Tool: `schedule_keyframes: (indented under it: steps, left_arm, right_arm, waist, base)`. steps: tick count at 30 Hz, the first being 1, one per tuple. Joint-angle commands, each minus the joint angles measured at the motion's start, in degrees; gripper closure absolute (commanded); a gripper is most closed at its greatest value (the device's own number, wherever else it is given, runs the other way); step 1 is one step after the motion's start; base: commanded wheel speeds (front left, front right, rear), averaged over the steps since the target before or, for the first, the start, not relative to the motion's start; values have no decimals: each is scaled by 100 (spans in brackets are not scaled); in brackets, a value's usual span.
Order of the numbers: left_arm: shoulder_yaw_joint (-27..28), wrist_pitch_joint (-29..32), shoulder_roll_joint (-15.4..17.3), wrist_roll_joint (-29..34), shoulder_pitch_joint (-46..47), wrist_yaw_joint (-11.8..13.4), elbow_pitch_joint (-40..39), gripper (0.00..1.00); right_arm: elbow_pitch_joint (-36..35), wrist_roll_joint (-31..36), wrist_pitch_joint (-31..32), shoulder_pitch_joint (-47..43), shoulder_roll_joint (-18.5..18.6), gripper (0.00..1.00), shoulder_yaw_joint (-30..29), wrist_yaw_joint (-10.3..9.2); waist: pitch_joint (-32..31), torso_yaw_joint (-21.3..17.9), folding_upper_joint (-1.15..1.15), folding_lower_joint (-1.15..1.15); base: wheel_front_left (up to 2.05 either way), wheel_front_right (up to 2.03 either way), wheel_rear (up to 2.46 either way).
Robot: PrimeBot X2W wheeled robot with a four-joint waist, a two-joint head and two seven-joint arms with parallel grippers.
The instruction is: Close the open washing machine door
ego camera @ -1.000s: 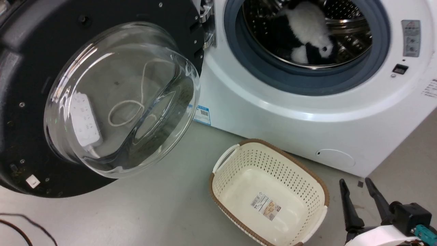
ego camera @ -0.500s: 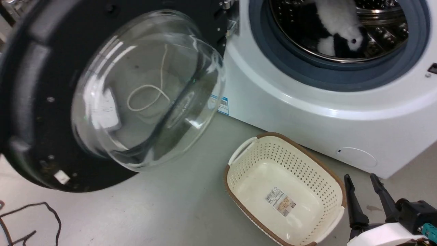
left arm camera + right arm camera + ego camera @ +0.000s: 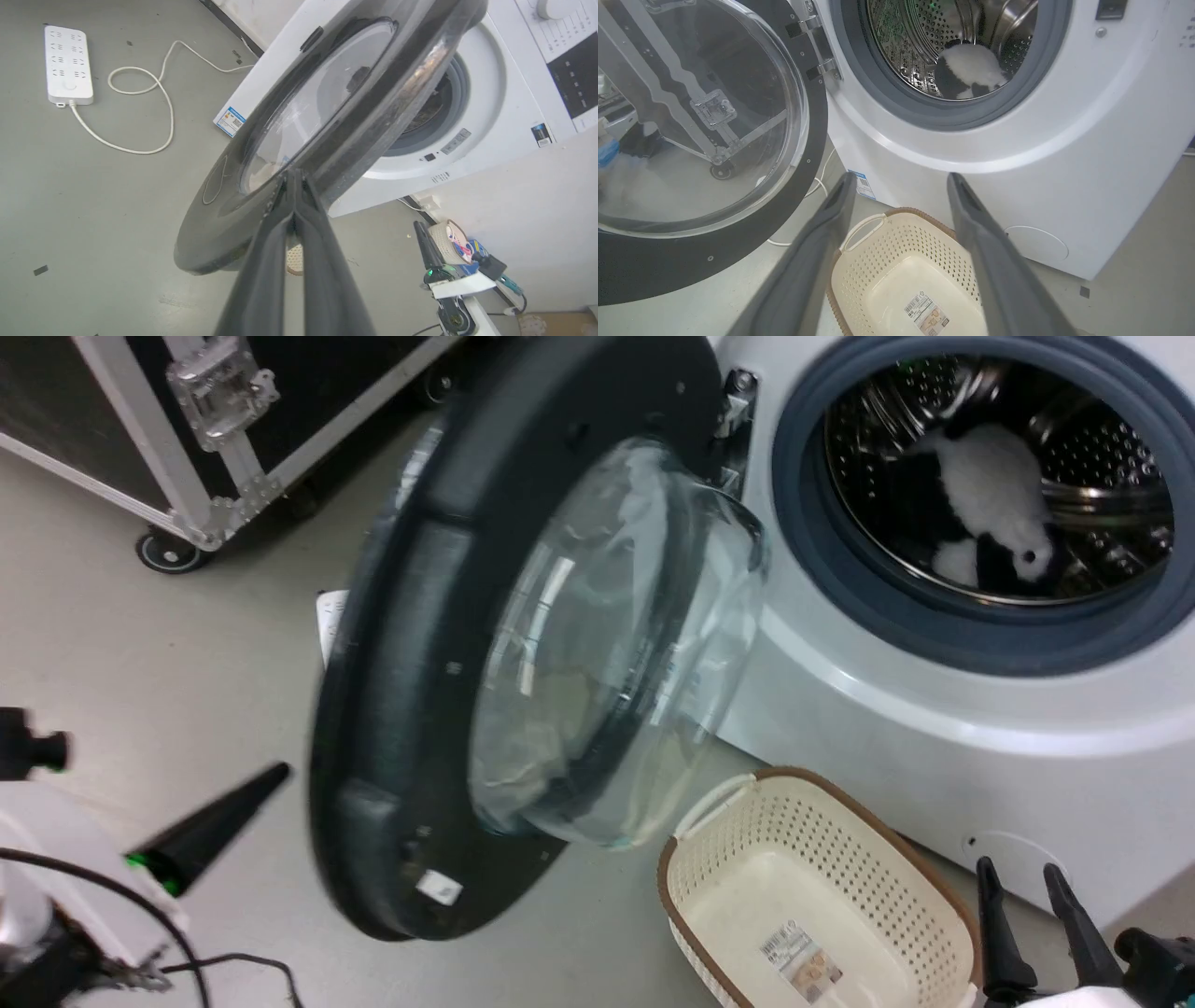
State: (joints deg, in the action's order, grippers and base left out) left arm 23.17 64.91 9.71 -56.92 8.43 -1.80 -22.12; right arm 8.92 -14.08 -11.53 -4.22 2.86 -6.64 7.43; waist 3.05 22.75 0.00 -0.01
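The washing machine door [image 3: 401, 709] stands roughly halfway round its swing. It juts out from the washing machine [image 3: 934, 728] on the hinge [image 3: 738, 392], with its glass bowl window [image 3: 607, 644] facing the grey-ringed opening. A black-and-white plush toy [image 3: 990, 513] lies well back in the steel drum, so I'd judge it out of the door's way.

The left claw [image 3: 294, 175] has its two fingers pinched together, holding nothing. Its tips sit at the door's outer black rim, on the side far from the hinge, either touching it or a whisker off; I can't tell which. The right claw [image 3: 900, 179] is spread wide and empty, low down beside the cream perforated basket [image 3: 794, 775] on the floor.

To do this well, I'd push with those closed tips flat on the outer face near the free edge, where the leverage is best. The push should curve with the door's arc so the tips don't skid off the glossy surface. It wants a firm finish, since the latch probably needs a press to catch. The right claw should stay clear of the closing gap. The basket sits near the door's path and is worth watching.
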Motion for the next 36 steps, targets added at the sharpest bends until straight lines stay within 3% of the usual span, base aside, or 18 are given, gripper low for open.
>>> schedule_keyframes:
  steps: [1, 5, 10, 16, 20, 23, 27, 36]
  left_arm:
    - [-149, 231, -28, -170, -86, -123, -140, 100]
    - [-521, 320, -123, -167, -87, -360, -310, 100]
    - [-318, -461, 380, 879, 2, -521, -64, 100]
    - [787, -1910, 343, 1030, 179, -522, 457, 100]
    - [1071, -2165, 394, 1122, -93, -531, 963, 100]
    - [726, -2168, 356, 1112, -219, -551, 1231, 100]
    - [-201, -2109, 333, 1027, -310, -565, 1304, 100]
    - [-2397, -2038, 774, 457, -424, -568, 568, 100]
  right_arm:
    - [90, -74, -90, -81, 1, 0, -36, 5]
    - [245, -174, -186, -89, 1, 0, -60, 6]
    - [359, -257, -260, -36, 1, 0, 18, 6]
    - [473, -278, -293, -39, 1, 0, 51, 6]
    - [529, -279, -311, -120, 1, 0, -33, 6]
    - [542, -259, -319, -156, 1, 0, -80, 6]
    - [528, -205, -323, -130, 1, 0, -93, 6]
    - [523, -190, -329, -27, 1, 0, -73, 6]
  waist:
    - [-117, 117, 0, 1]
    - [-176, 104, 0, 1]
    - [-187, -156, 0, 1]
    - [-213, -617, 0, 1]
    - [-253, -784, 0, 1]
    - [-273, -830, 0, 1]
    - [-302, -878, 0, 1]
    - [-305, -1061, 0, 1]
  base:
    - [0, 0, 0]
    - [0, 0, 0]
    - [0, 0, 0]
    - [0, 0, 0]
    - [0, 0, 0]
    - [0, 0, 0]
    - [0, 0, 0]
    - [0, 0, 0]
